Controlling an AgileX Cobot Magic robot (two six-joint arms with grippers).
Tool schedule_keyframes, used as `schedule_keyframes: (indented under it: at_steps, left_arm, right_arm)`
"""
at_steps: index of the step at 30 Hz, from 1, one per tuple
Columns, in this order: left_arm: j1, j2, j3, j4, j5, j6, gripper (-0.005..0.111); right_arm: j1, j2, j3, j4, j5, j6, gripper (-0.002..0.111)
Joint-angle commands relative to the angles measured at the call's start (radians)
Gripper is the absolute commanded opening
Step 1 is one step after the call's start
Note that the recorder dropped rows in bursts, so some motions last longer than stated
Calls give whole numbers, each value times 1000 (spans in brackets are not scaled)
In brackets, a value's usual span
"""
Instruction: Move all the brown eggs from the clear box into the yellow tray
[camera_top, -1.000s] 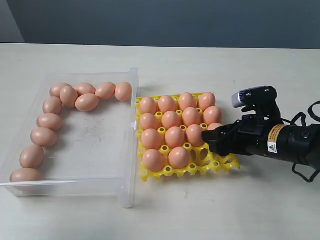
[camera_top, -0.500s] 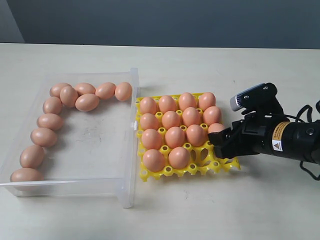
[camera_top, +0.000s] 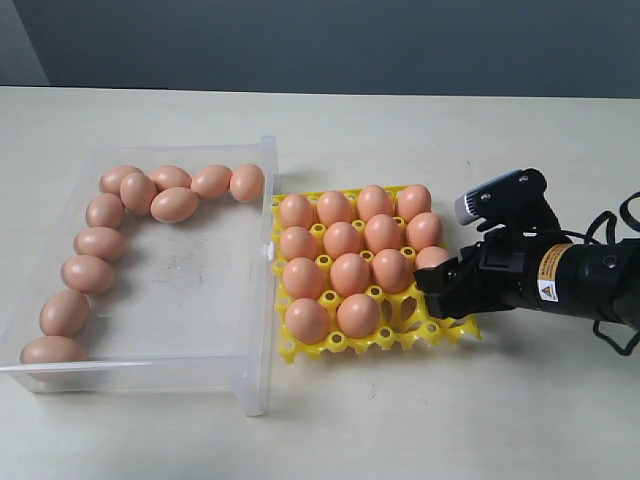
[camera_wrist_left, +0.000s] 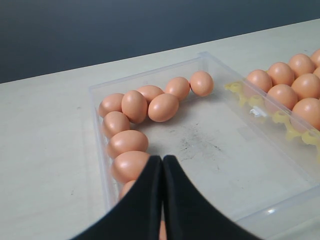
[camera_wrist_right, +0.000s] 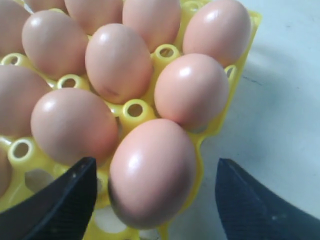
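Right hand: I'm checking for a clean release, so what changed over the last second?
The right hand, jaws open, backed slightly rightward off the yellow tray, uncovering more of the egg at its right edge. Nothing was gripped. The brown eggs in the clear box stayed put.

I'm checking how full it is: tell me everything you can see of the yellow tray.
The yellow tray is bright yellow plastic, an openwork lattice of cups with peaked, holed posts. It lies flat on the table, one edge right beside the clear box. Fourteen brown eggs fill three rows and half the nearest; two near-right cups look empty. The open right gripper straddles its right-edge egg.
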Motion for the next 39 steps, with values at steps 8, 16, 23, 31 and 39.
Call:
schedule_keyframes:
  at_steps: [8,16,23,31,39]
  left_arm:
    - [-1,-5,4,0,-10,-3,0]
    - [-1,-5,4,0,-10,-3,0]
    - [-1,-5,4,0,-10,-3,0]
    - [-1,-5,4,0,-10,-3,0]
    - [-1,-5,4,0,-10,-3,0]
  right_arm:
    - [-1,1,-3,-1,-1,-9,14]
    - [-1,1,-3,18,-18,13,-1]
    - [-1,-57,-3,18,-20,98,-1]
    - [-1,-149,-1,12,58,169,-1]
    - [-1,-157,49,-146,-121,439,-1]
